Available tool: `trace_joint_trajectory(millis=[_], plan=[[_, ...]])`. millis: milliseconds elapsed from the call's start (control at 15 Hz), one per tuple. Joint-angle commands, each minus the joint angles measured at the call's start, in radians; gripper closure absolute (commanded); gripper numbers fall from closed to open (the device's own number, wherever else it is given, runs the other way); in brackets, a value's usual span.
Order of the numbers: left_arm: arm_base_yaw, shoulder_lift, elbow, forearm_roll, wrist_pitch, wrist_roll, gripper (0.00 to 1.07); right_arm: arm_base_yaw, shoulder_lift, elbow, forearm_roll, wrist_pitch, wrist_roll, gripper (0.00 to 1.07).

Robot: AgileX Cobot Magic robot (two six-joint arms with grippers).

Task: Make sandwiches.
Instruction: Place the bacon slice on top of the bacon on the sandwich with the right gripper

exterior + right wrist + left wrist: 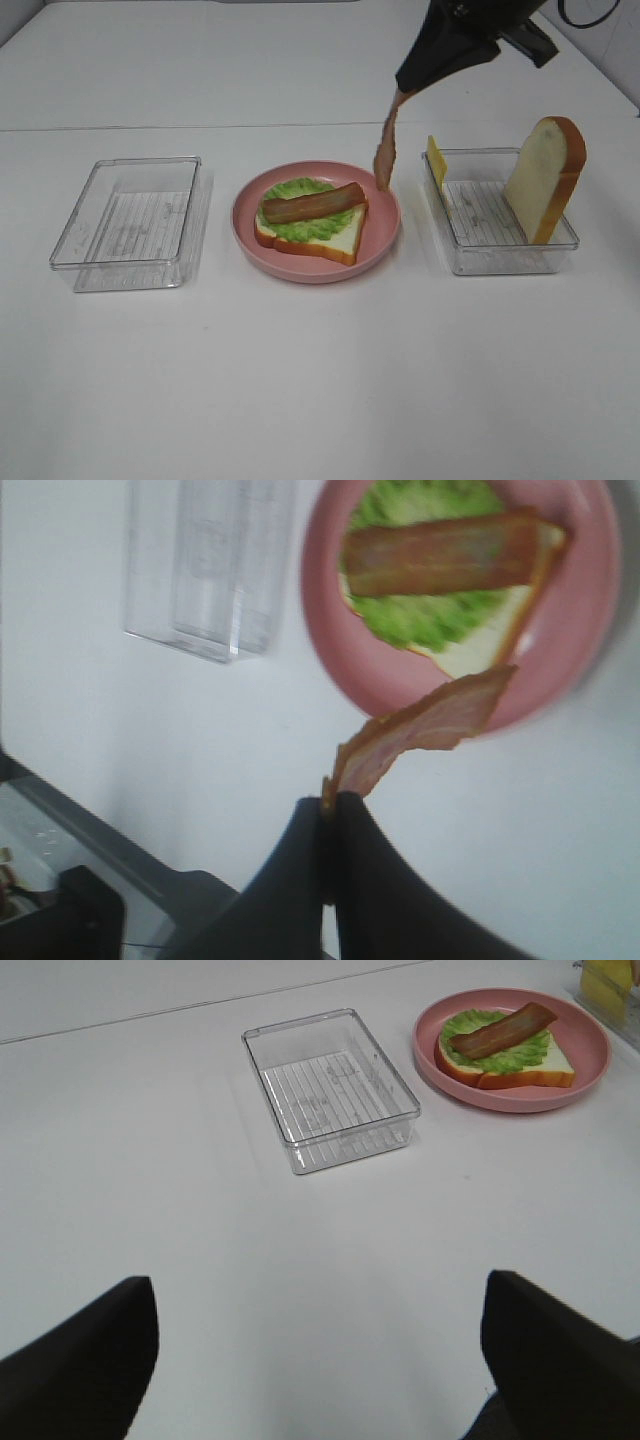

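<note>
The sandwich [308, 222] is half built in the middle of the pink plate [388, 238]: one slice of bread at the bottom, a lettuce leaf [298, 226] over it, and one bacon strip [313, 203] laid across the top. A second bacon strip [385, 150] hangs above the plate's right rim, pinched by its upper end so that it dangles straight down. I'd guess it is held that way so its free end can be laid down first, beside the other strip.

The right gripper [402, 90] has its fingers pressed together on that strip, and the arm reaches down at a slant from behind the right tray [500, 262]. In that tray a cheese slice [437, 160] leans on the wall nearest the plate and a bread slice [545, 178] stands on edge (handy for a pinch from above, I'd say).

The left gripper [318, 1282] hangs high over the table [320, 380], well back from the left tray [125, 275], fingers spread wide with nothing between them.
</note>
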Motion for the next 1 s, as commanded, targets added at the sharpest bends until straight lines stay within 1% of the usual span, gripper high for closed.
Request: trace_joint_trajectory(millis=[67,200,400,533,667,867,933,1000], plan=[[-0.004,-0.010,0.001,-0.001,-0.009,0.003,0.23,0.001,0.069,-0.006,0.279,-0.088,-0.130,1.07],[-0.004,-0.010,0.001,-0.001,-0.009,0.003,0.23,0.011,0.127,-0.006,0.374,-0.113,-0.179,1.07],[-0.004,-0.010,0.001,-0.001,-0.009,0.003,0.23,0.035,0.195,-0.006,0.450,-0.184,-0.229,1.07],[-0.004,-0.010,0.001,-0.001,-0.009,0.003,0.23,0.054,0.242,-0.006,0.513,-0.271,-0.253,1.07],[-0.004,-0.010,0.001,-0.001,-0.009,0.003,0.23,0.061,0.280,-0.007,0.614,-0.344,-0.311,1.07],[-0.004,-0.010,0.001,-0.001,-0.009,0.003,0.23,0.061,0.333,-0.008,0.779,-0.382,-0.423,1.07],[-0.004,-0.010,0.001,-0.001,-0.009,0.003,0.23,0.061,0.352,-0.008,0.816,-0.398,-0.459,1.07],[-0.004,-0.010,0.001,-0.001,-0.009,0.003,0.23,0.061,0.365,-0.008,0.821,-0.416,-0.471,1.07]])
